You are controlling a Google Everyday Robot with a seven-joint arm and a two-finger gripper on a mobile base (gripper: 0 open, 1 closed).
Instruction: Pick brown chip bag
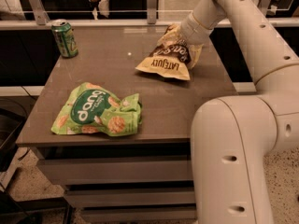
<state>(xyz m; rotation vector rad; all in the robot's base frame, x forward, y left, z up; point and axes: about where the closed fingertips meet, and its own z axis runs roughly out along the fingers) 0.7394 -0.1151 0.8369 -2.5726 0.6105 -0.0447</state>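
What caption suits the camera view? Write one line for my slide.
Gripper at the brown chip bag on the table; green bag and can sit apart.

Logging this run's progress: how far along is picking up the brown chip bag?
Done: the gripper is on the far end of the brown chip bag, at the back right of the table. In hand: the grasp itself, with the gripper open. Left: lifting, since the bag's near edge rests on the tabletop. The green bag and can lie apart.
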